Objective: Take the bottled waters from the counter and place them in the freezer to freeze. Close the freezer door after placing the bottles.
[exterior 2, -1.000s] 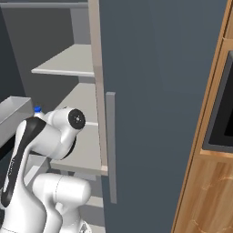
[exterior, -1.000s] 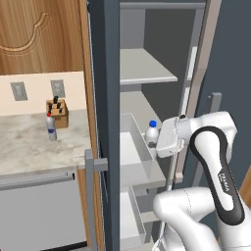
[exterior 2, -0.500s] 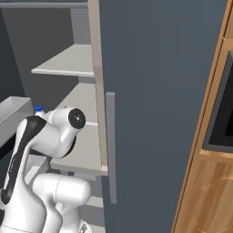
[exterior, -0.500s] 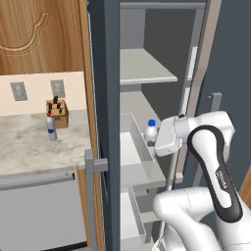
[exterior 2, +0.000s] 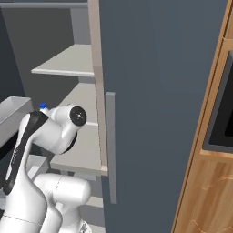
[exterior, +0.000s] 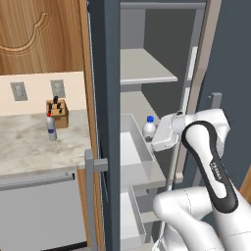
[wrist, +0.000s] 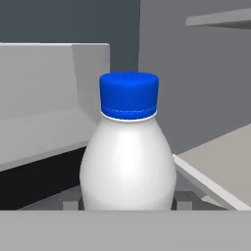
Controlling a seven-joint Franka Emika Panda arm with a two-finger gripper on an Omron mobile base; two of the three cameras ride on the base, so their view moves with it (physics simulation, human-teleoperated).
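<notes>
gripper [wrist: 126,206]: grasping blue-capped bottle [wrist: 128,147] | upright inside freezer [exterior: 147,73] | red-capped bottle [exterior: 51,127]: on counter [exterior: 29,147]

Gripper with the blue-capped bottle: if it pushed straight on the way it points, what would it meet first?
Probably the pale grey drawer wall behind the blue-capped white plastic bottle that the gripper holds; depth is unclear.

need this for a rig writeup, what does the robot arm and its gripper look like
A glossy white arm of rounded segments, with dark bands at the joints, a black round joint cap and small white lettering. The gripper has two small dark grey finger tips.
</notes>
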